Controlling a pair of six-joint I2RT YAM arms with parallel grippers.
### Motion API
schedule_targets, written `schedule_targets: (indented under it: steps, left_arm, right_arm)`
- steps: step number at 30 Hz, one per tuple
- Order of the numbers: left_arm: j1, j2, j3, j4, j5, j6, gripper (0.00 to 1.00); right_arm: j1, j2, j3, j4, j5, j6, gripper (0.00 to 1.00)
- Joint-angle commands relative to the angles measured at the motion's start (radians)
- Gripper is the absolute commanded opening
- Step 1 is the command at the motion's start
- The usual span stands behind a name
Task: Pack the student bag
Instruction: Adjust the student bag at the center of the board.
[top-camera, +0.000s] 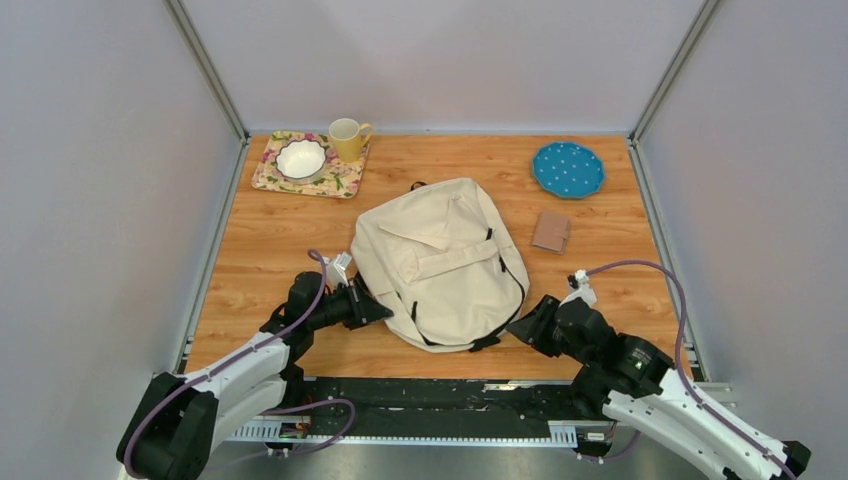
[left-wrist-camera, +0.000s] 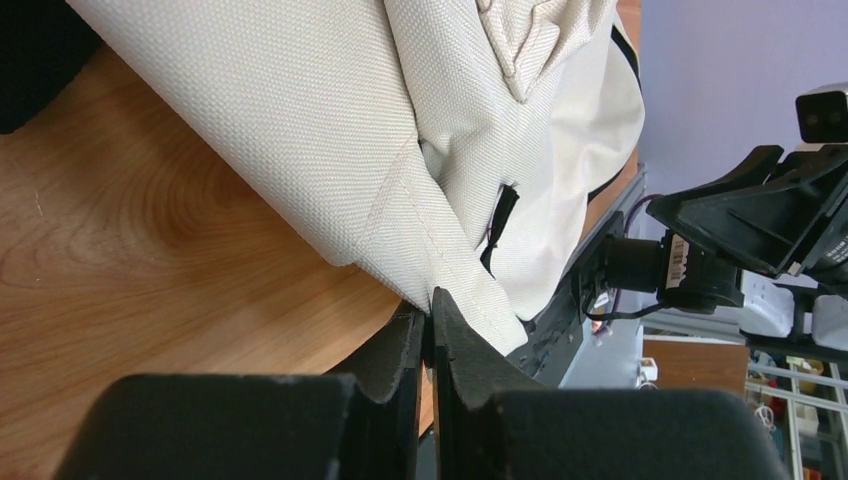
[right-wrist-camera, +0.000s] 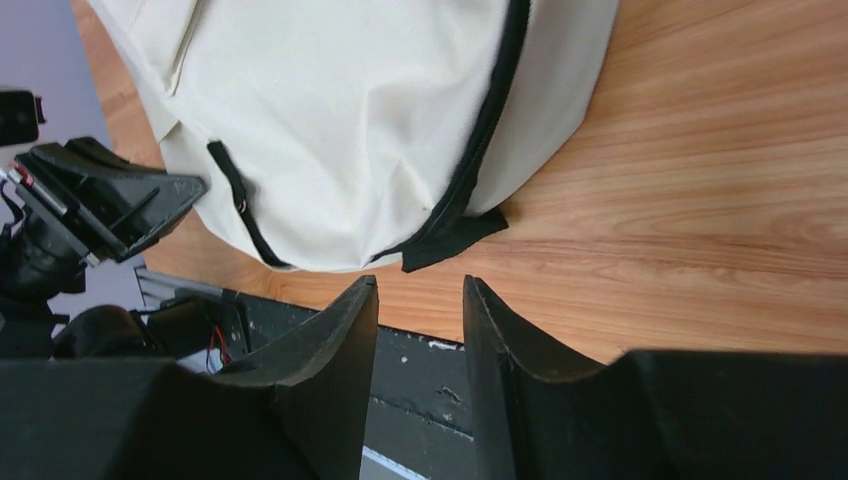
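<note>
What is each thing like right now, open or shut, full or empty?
student bag: lying flat, looks closed
left tool: shut on the student bag's edge
right tool: open, holding nothing
mug: upright
bowl: upright, empty
blue plate: empty
wallet: closed

Wood table (top-camera: 260, 240) sitting in a booth, light falling soft & even over it. Plain grey-lilac walls (top-camera: 100, 150) closing in on its L, R & back sides. Metal posts (top-camera: 207, 65) rising at its back corners. Black rail (top-camera: 440, 395) running along its near edge.
</note>
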Motion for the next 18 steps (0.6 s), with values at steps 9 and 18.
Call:
schedule_targets:
  steps: [9, 18]
  left_arm:
    - [-0.005, -0.009, 0.076, -0.011, 0.025, 0.012, 0.12]
    - [-0.005, -0.009, 0.070, -0.013, 0.024, 0.010, 0.12]
  right_arm:
    - [-0.010, 0.214, -0.013, 0.114, 0.147, 0.042, 0.27]
    - [-0.028, 0.270, -0.052, 0.285, 0.075, 0.042, 0.28]
